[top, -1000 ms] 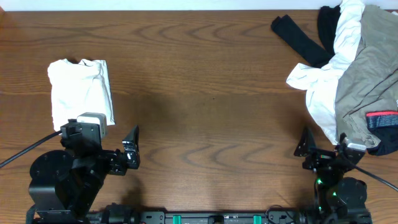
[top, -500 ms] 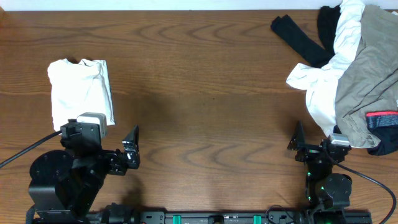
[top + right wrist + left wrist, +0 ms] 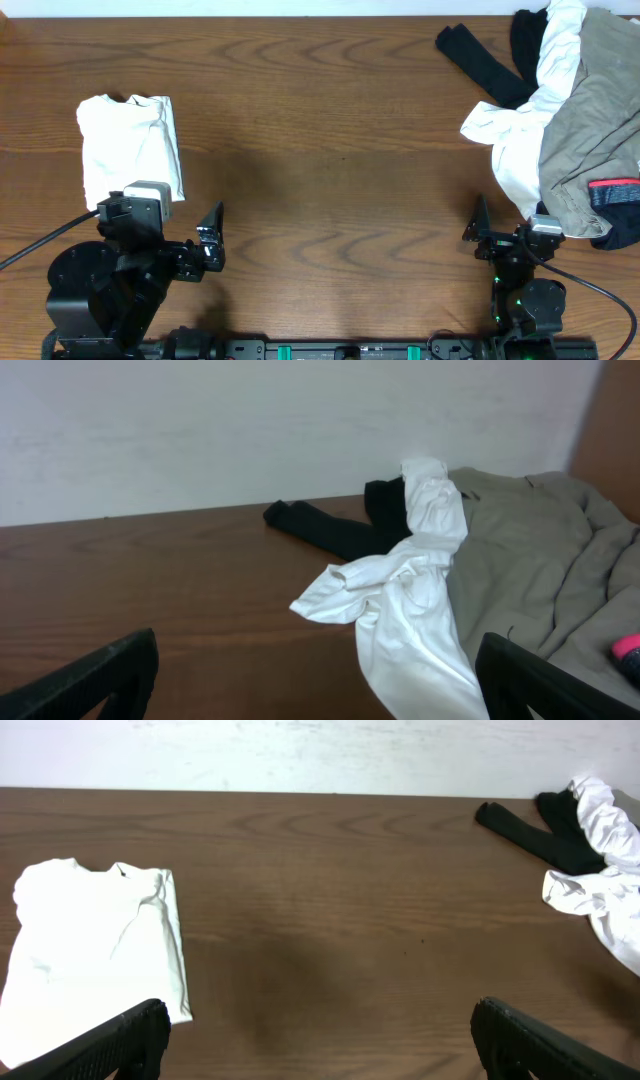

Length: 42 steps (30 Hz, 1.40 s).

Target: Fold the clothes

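Ahead and right of your right gripper, jaws spread and empty, the unfolded clothes lie heaped, a white shirt trailing toward it; your left gripper, equally spread, sits well apart, near the folded garment.

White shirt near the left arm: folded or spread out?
Folded. The white shirt lies as a compact rectangle with straight side edges, collar at the far end; the pile of clothes opposite is crumpled.
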Motion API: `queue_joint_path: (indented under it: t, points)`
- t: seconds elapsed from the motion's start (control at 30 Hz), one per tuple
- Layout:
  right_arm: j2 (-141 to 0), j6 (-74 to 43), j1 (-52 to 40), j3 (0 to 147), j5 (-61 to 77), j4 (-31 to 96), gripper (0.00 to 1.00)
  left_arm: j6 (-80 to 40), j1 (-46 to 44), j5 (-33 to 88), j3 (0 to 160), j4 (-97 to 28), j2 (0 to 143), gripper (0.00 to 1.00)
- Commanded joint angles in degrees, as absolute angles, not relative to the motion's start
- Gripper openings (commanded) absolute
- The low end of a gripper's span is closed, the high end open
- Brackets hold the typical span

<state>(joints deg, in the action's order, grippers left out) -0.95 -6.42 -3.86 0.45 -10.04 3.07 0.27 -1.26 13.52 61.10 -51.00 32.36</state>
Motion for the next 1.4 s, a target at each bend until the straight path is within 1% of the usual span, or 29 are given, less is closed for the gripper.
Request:
queue_joint_path:
  t: [0.0, 0.33, 0.5, 0.63, 0.77, 0.87, 1.03, 1.37]
  points:
    - [-0.49, -5.50, -3.29, 0.32, -10.07, 3.20, 0.99, 1.06, -1.37, 13.47, 61.01, -50.92, 32.14, 0.98]
    - [-0.49, -5.50, -3.29, 0.32, -10.07, 3.20, 0.99, 1.06, -1.37, 13.47, 61.01, -50.94, 32.08, 0.98]
    - [-0.49, -5.50, -3.29, 0.32, -10.07, 3.20, 0.99, 1.96, -1.39, 10.83, 59.70, -51.59, 30.33, 0.98]
    - [-0.49, -5.50, -3.29, 0.32, -10.07, 3.20, 0.99, 1.93, -1.37, 10.15, 54.98, -52.18, 26.24, 0.98]
    - [-0.49, -5.50, -3.29, 0.32, -10.07, 3.20, 0.99, 1.93, -1.39, 9.56, 46.59, -51.68, 20.27, 0.98]
    - [-0.49, -5.50, -3.29, 0.32, -10.07, 3.20, 0.99, 1.89, -1.39, 9.61, 39.79, -48.58, 16.05, 0.98]
    - [-0.49, -5.50, -3.29, 0.32, -10.07, 3.20, 0.99, 1.65, -1.39, 9.63, 29.30, -39.57, 10.07, 0.98]
    - [-0.49, -5.50, -3.29, 0.32, -10.07, 3.20, 0.99, 1.69, -1.37, 9.56, 13.63, -22.74, 1.32, 0.98]
